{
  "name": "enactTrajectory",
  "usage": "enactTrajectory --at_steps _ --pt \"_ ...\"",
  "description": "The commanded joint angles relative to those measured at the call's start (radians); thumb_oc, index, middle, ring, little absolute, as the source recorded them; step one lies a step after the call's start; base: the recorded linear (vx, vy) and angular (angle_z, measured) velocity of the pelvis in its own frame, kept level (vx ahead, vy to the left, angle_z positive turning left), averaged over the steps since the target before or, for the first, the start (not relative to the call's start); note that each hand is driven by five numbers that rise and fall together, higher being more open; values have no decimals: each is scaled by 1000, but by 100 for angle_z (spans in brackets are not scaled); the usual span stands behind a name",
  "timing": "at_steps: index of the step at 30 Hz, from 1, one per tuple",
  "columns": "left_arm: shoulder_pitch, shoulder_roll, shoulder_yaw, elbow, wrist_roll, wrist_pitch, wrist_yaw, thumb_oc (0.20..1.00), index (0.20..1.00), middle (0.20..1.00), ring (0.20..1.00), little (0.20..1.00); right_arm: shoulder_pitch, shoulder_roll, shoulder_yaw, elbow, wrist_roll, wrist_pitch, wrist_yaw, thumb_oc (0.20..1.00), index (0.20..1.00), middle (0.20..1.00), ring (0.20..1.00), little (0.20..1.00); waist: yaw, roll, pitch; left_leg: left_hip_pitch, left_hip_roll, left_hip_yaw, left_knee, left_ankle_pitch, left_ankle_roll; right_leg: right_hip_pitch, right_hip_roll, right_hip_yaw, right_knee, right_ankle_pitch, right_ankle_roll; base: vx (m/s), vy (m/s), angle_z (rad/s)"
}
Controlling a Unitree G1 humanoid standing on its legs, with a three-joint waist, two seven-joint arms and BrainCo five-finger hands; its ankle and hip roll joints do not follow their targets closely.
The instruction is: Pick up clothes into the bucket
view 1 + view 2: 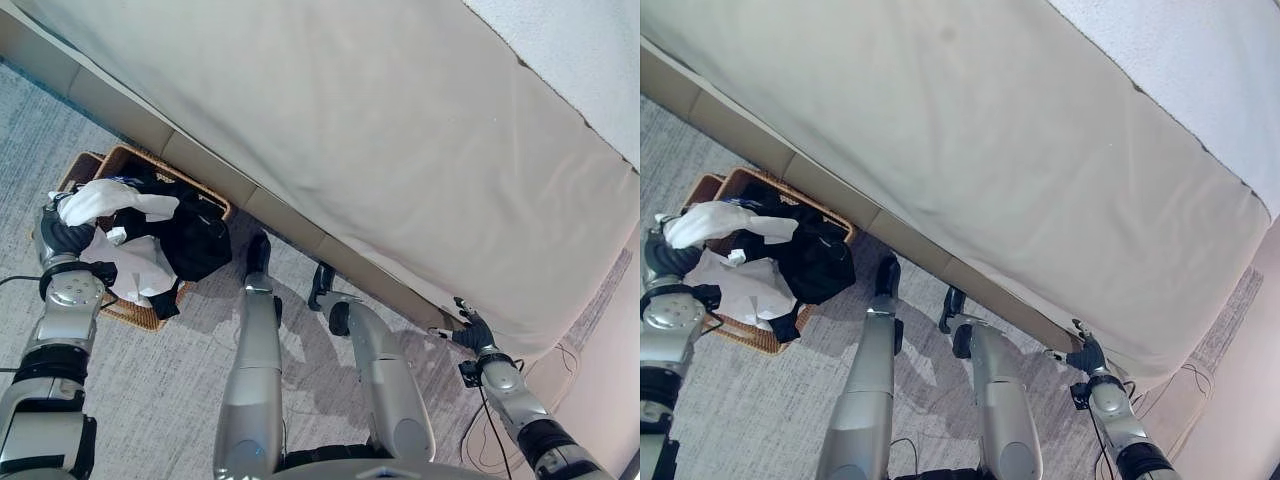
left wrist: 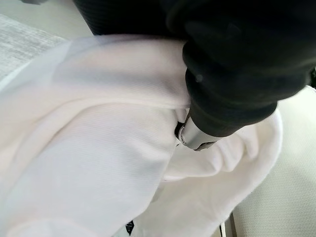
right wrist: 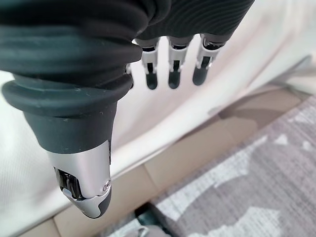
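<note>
A brown wicker basket stands on the carpet by the bed's base, at my left. It holds a black garment and a white one. Another white garment is bunched just above the pile, and my left hand is at its near end. In the left wrist view the thumb presses into the folds of this white cloth, which hides the fingers. My right hand hangs at the lower right beside the mattress edge, its fingers straight and holding nothing.
A large bed under a beige sheet runs slantwise across the view, with its tan base just behind the basket. Grey patterned carpet covers the floor in front. A white textured cover lies at the top right.
</note>
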Motion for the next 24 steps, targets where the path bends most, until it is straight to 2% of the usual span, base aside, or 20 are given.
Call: enactTrajectory --at_steps 1,6,7,8,9,13,18,24 --pt "-33 82 3 9 35 5 37 200 200 200 200 200 40 -32 14 -23 38 -29 -32 1000 1000 1000 1000 1000 21 -57 5 -27 -28 18 29 -27 64 -40 -26 41 -104 140 60 7 -7 4" --pt "-41 99 2 25 47 17 47 200 200 200 200 200 43 -28 24 -29 47 -34 -40 1000 1000 1000 1000 1000 22 -72 5 -51 -24 7 25 -26 60 -50 -25 29 -135 154 65 1 -3 1" --pt "-48 98 0 37 41 18 43 529 529 529 529 529 41 -27 26 -30 50 -34 -40 1000 1000 1000 1000 1000 22 -74 5 -55 -23 5 25 -24 60 -51 -24 26 -141 159 65 0 0 0" --pt "-47 97 2 38 41 19 45 1000 1000 1000 1000 1000 41 -24 29 -27 49 -33 -41 1000 1000 1000 1000 1000 24 -75 5 -56 -23 3 20 -23 59 -52 -23 24 -148 161 66 15 -11 6" --pt "-65 96 -5 96 30 18 33 1000 1000 1000 1000 1000 34 -21 38 -17 49 -33 -39 1000 1000 1000 1000 1000 22 -78 5 -55 -20 3 13 -21 58 -48 -22 23 -157 164 67 21 -7 7" --pt "-57 88 -17 58 55 24 38 1000 1000 1000 1000 1000 35 -25 42 -34 47 -35 -39 1000 1000 1000 1000 1000 24 -77 5 -48 -21 1 -4 -17 57 -37 -22 22 -179 169 69 3 -1 1" --pt "-74 81 -50 108 93 33 21 1000 1000 1000 1000 1000 23 -31 49 -34 44 -36 -37 1000 1000 1000 1000 1000 20 -74 5 -20 -20 7 -26 -11 55 -15 -19 29 -198 176 67 0 0 0" --pt "5 22 -16 93 108 66 16 1000 1000 1000 1000 1000 32 -32 30 -26 36 -18 -39 1000 1000 1000 1000 1000 25 -47 5 28 -20 24 -26 -19 58 23 -21 43 -198 176 67 -1 4 -1"
